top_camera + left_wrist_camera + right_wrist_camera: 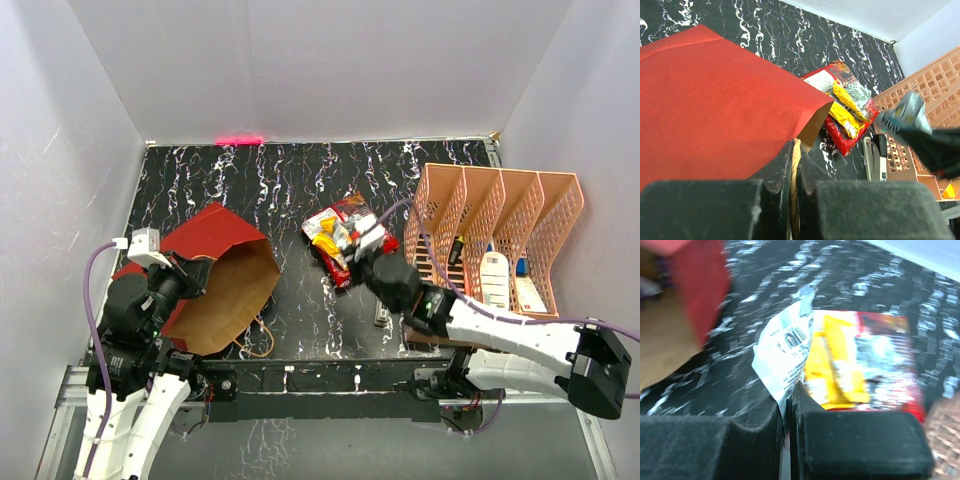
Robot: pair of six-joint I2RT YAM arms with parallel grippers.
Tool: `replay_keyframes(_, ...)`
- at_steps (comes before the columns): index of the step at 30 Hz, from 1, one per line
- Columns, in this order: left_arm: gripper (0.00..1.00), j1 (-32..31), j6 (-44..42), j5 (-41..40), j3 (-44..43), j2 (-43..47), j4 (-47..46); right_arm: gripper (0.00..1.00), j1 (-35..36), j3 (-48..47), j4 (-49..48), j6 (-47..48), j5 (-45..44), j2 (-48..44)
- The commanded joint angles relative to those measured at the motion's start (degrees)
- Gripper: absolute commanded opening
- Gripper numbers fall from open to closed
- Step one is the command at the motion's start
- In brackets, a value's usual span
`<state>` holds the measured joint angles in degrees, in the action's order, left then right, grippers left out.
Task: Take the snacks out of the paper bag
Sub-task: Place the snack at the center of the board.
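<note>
The red paper bag (215,240) lies on its side at the left, its brown mouth facing right. My left gripper (190,272) is shut on the bag's tan cord handle (796,155) at the mouth's edge, above the red side (715,100). A pile of snacks (340,235), red and yellow packets, lies on the black table right of the bag (700,285). My right gripper (372,256) is shut on the edge of a white printed snack packet (785,347), held over the pile (860,360). The inside of the bag looks empty where it shows.
A salmon lattice file rack (500,230) stands at the right with a white bottle (494,275) in it. A slim grey gadget (382,317) lies on the table under my right arm. The bag's other cord handle (258,340) trails near the front edge.
</note>
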<state>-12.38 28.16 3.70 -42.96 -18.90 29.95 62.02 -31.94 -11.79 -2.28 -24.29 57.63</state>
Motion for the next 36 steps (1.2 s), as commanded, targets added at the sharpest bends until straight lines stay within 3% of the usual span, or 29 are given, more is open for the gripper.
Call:
replay_keyframes(1, 0.0, 0.25, -0.13, 0.16, -0.1, -0.53, -1.37, 0.08, -10.5, -12.77, 13.56, -2.56, -6.19, 3.03)
replay_keyframes(5, 0.0, 0.24, -0.13, 0.16, -0.08, -0.44, -1.33, 0.08, -13.56, -21.19, 21.97, 0.56, -9.92, 9.79)
replay_keyframes(13, 0.0, 0.19, -0.19, 0.31, -0.11, -0.48, -1.39, 0.08, -13.59, -28.14, 25.56, 6.21, -13.84, 19.4)
replay_keyframes(27, 0.0, 0.2, -0.13, 0.34, 0.02, 0.12, -1.48, 0.13, -13.64, -32.13, 27.45, 12.89, -15.74, 29.76)
replay_keyframes(36, 0.0, 0.2, -0.14, 0.36, 0.12, 0.83, -1.48, 0.13, -13.62, -34.58, 30.39, 11.99, -14.19, 33.56)
